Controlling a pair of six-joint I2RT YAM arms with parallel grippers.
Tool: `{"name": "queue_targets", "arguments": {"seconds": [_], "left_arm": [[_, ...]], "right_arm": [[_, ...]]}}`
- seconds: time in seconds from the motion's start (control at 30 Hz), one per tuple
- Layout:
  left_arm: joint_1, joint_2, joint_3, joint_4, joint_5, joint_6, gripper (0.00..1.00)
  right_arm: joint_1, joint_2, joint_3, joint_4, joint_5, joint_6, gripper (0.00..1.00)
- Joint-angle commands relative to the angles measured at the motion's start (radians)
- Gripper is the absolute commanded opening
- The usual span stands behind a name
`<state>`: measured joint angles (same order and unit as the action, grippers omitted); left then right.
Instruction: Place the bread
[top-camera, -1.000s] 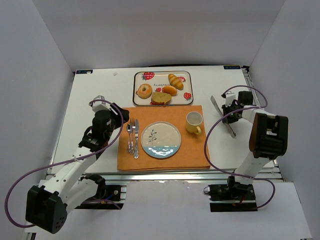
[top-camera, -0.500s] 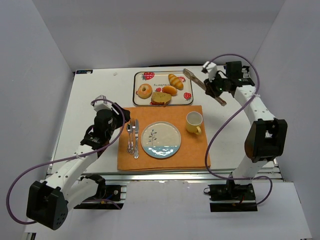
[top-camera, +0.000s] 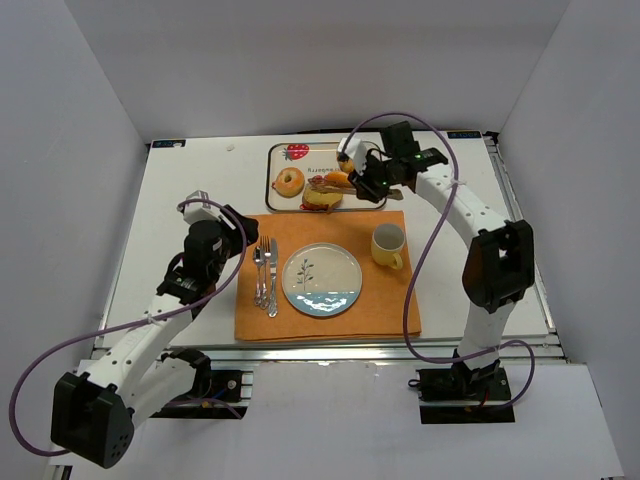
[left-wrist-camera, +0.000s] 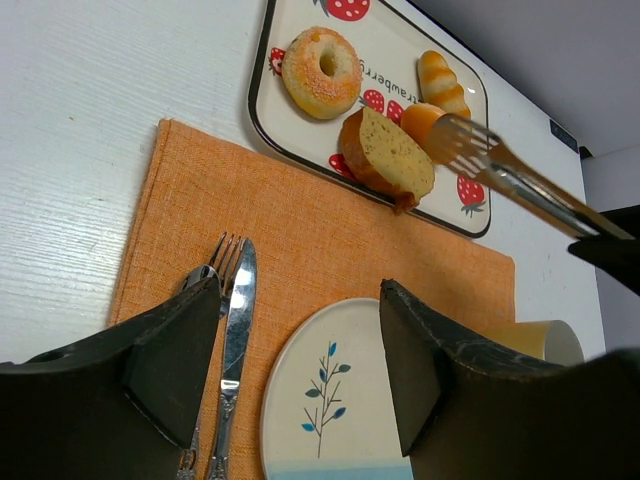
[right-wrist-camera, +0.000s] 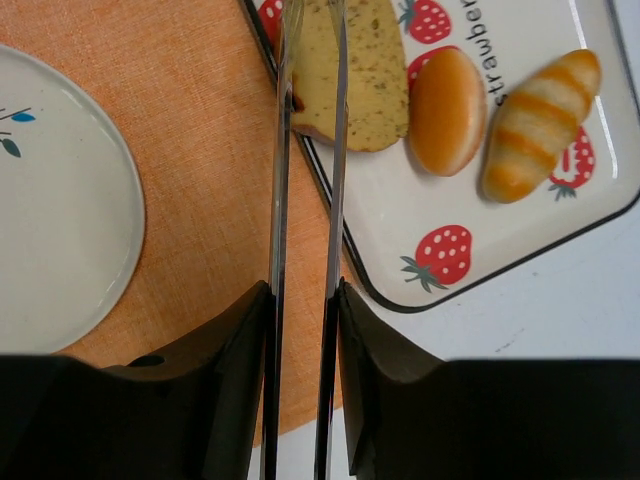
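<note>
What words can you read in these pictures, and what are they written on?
"strawber": printed on the tray, seen in the right wrist view; the end of the word is cut off by the picture's edge.
The same word shows upside down on the tray in the left wrist view.
Blue labels at the two far corners of the table: too small to read.
No other writing shows.
</note>
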<state>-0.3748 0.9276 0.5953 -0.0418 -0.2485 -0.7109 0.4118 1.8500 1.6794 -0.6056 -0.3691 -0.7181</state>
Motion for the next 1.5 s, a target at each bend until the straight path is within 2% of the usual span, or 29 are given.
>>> {"name": "queue_targets", "arguments": {"seconds": [0.0, 0.43, 1.07, 1.17, 1.3, 1.47], "left_arm": [[0.005, -0.033, -0.017, -0.023, -0.018, 0.01, 0.74], [0.005, -0.039, -0.026, -0.021, -0.031, 0.01, 0.75], [0.007, -0.024, -0.022, -0.012, -0.029, 0.01, 0.76], [0.007, -0.019, -0.015, -0.01, -0.029, 0.011, 0.76], [0.007, -0.018, -0.009, -0.013, -0.029, 0.014, 0.76], [0.007, -0.015, 0.008, -0.018, -0.032, 0.016, 0.76]], "right_arm": [[0.036, 0.012, 0.046, -0.013, 0.05, -0.007, 0.38], [0.096, 0.051, 0.025, 0.018, 0.148, -0.038, 0.45], [0.099, 0.097, -0.001, 0.049, 0.2, -0.055, 0.47], [0.101, 0.1, -0.004, 0.05, 0.213, -0.06, 0.42], [0.101, 0.084, -0.009, 0.05, 0.199, -0.058, 0.26], [0.101, 0.032, -0.015, 0.047, 0.151, -0.041, 0.15]]}}
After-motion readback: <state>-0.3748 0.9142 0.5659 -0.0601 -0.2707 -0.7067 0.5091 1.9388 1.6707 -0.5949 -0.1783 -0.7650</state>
